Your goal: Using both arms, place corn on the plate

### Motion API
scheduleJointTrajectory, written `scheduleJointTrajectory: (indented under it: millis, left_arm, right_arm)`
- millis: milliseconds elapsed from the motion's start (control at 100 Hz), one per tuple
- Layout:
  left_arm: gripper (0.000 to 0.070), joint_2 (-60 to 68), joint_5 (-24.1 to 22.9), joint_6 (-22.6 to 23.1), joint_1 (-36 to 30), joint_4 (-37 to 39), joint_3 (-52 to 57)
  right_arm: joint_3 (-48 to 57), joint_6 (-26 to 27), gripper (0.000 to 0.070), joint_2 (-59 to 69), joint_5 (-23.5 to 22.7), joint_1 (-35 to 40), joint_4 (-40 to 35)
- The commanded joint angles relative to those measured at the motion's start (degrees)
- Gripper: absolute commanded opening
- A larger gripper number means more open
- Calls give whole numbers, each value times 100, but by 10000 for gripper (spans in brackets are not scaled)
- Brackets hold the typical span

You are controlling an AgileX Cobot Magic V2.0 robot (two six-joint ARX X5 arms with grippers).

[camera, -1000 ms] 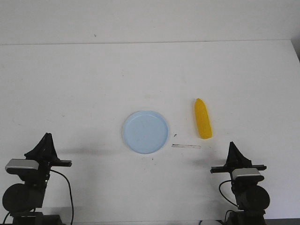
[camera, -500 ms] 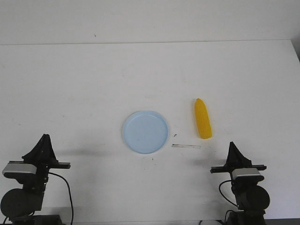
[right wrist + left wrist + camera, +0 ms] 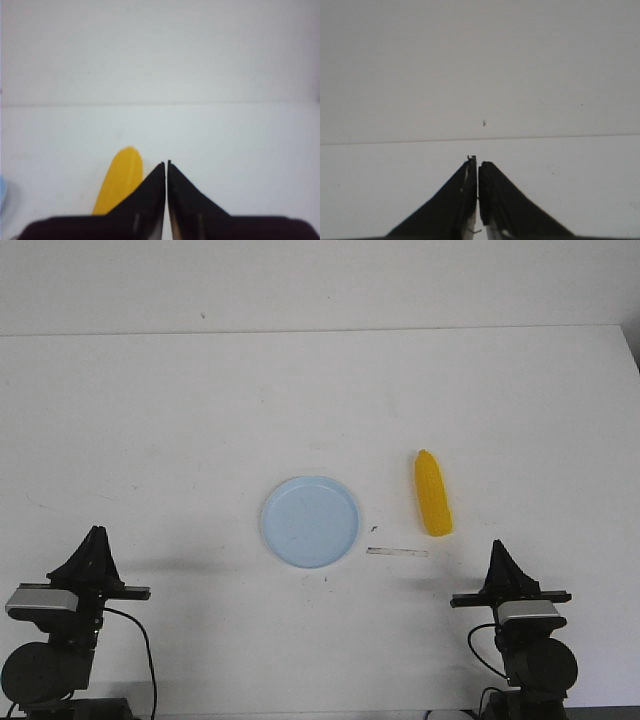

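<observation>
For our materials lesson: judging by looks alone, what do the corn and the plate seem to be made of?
Corn: probably moulded plastic, since it is a uniform bright yellow with a smooth, faintly glossy skin and no clear kernels at this distance.
Plate: likely plastic too, being an even pale blue, matte, with a thin raised rim. Neither can be confirmed by sight.

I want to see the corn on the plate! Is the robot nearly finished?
Not yet. Nothing looks done: the corn lies on the table, right of the empty plate, not touching it. The left gripper and right gripper are shut and empty, back near the robot. Grabbing and placing the corn is still left.
</observation>
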Motion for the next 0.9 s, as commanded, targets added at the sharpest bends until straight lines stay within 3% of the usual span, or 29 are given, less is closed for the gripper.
scheduleJointTrajectory:
  millis: [0, 280, 390, 720, 890]
  left_arm:
    - [2, -7, -13, 50, 13, 57, 46]
    - [2, -7, -13, 50, 13, 57, 46]
    - [2, -7, -13, 50, 13, 57, 46]
    - [2, -7, -13, 50, 13, 57, 46]
    - [2, -7, -13, 50, 13, 57, 46]
  right_arm:
    - [9, 42, 7, 0, 24, 7, 162]
    - [920, -352, 6, 476, 129, 7, -413]
    - [1484, -461, 6, 1021, 428, 7, -957]
    - [2634, -459, 6, 3397, 577, 144, -1025]
    - [3486, -398, 6, 4830, 575, 345, -1458]
